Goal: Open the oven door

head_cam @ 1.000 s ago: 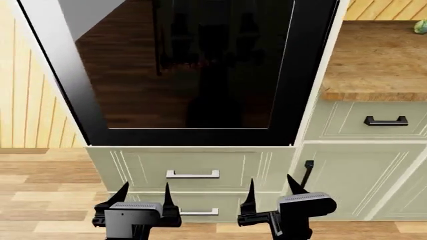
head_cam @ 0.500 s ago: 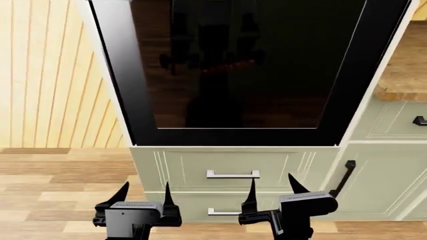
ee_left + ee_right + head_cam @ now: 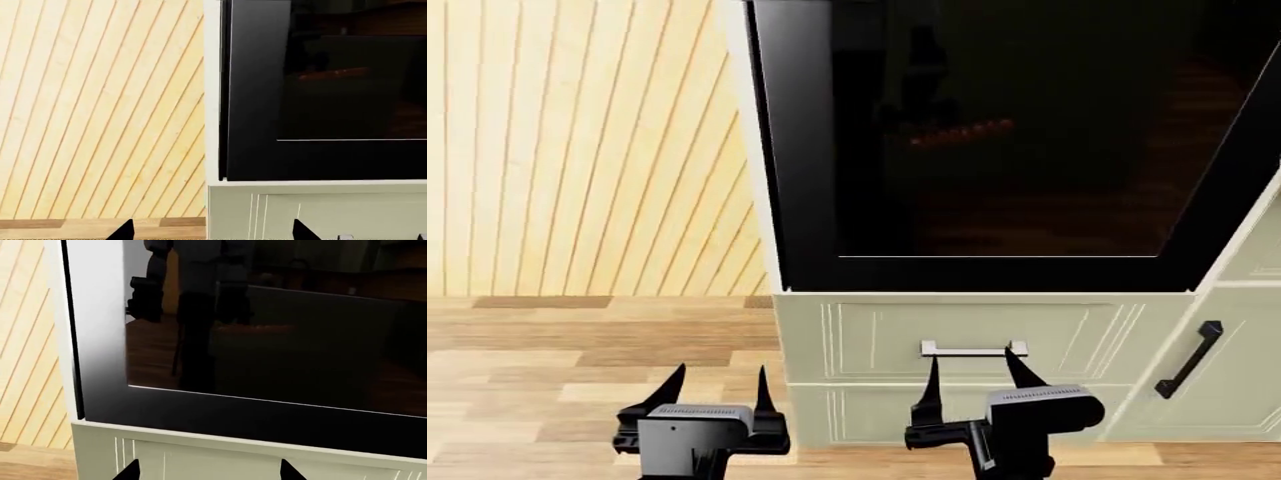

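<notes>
Before the shut oven door point(image 3: 1014, 150) (glossy black), left gripper point(image 3: 713, 388) and right gripper point(image 3: 970, 377) hover apart from it, jaws released.

I see the oven door point(image 3: 1014, 140) as high-gloss black, its frame smooth and its dark glass mirror-like, throwing back wood tones; the drawer front point(image 3: 974, 340) beneath it looks like matt pale green painted panelling, with a brushed-metal handle point(image 3: 974, 349); the cabinet pull point(image 3: 1188, 360) beside it looks matt black; the wall point(image 3: 574, 150) is light grooved wood planking; the floor point(image 3: 561, 350) is smooth wood board; my left end effector point(image 3: 711, 388) and right end effector point(image 3: 972, 377) look like matt black plastic, grey ribbed on top.
</notes>
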